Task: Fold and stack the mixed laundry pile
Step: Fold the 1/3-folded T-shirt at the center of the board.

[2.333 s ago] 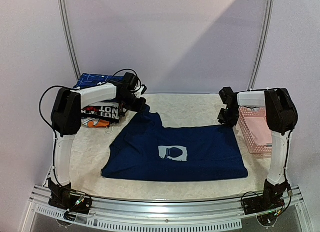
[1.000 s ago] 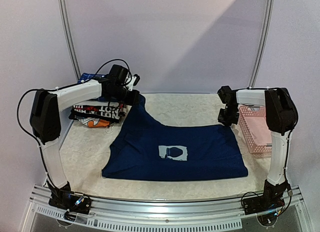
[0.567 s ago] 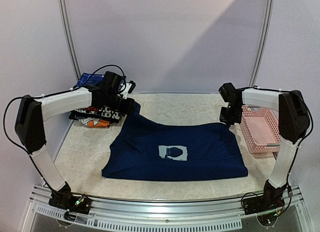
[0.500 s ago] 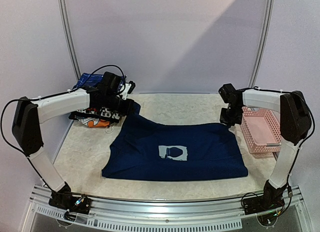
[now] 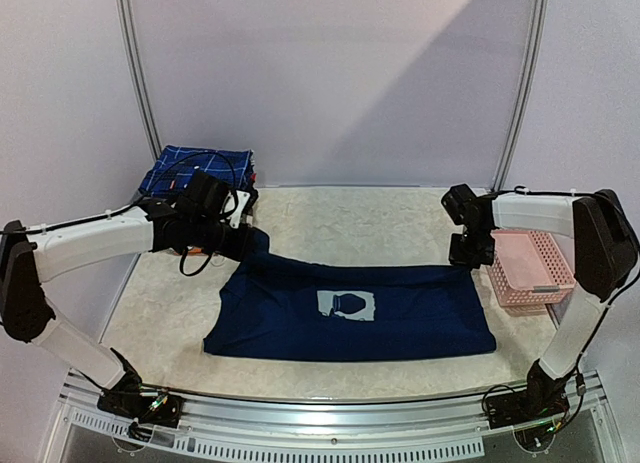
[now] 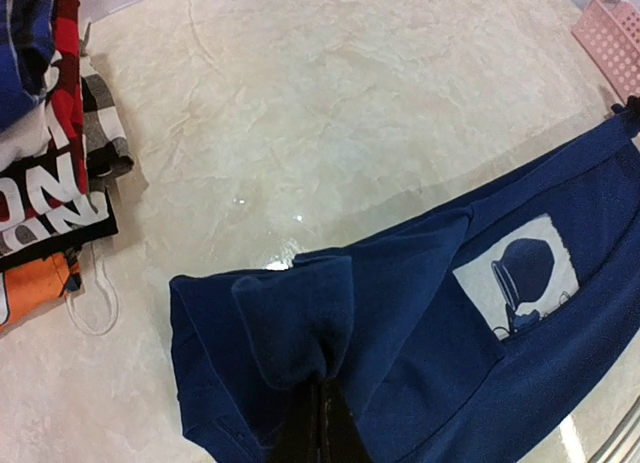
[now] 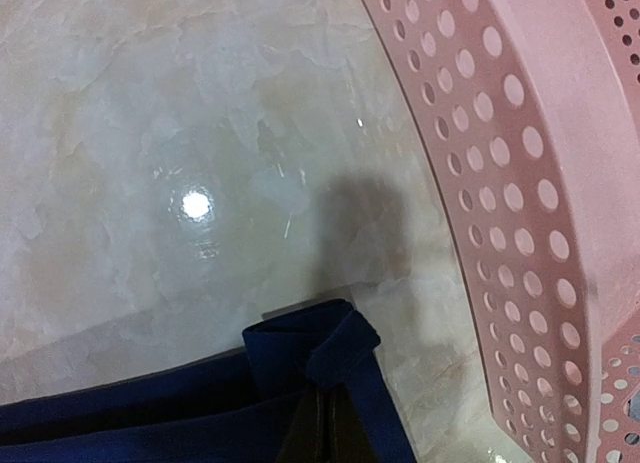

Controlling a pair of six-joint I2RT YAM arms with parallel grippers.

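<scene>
The navy T-shirt [image 5: 350, 308] lies spread across the table, its pale-blue print [image 5: 346, 304] facing up. My left gripper [image 5: 245, 245] is shut on the shirt's far left corner, where navy cloth [image 6: 300, 323] bunches over the closed fingertips of the left gripper [image 6: 322, 388]. My right gripper [image 5: 470, 253] is shut on the far right corner, and a navy fold [image 7: 310, 348] wraps the tips of the right gripper [image 7: 328, 398]. Both corners are lifted slightly off the table. The dark-blue plaid shirt [image 5: 200, 168] lies at the back left.
A stack of folded garments [image 6: 50, 203] with white lettering sits under the plaid shirt at the back left. The pink lattice basket [image 5: 530, 268] stands just right of my right gripper, its wall [image 7: 500, 183] close by. Marble tabletop [image 6: 350, 113] shows behind the T-shirt.
Both grippers have moved toward the near edge, drawing the T-shirt's far edge with them. The left arm swung away from the back-left stack, uncovering the plaid shirt.
</scene>
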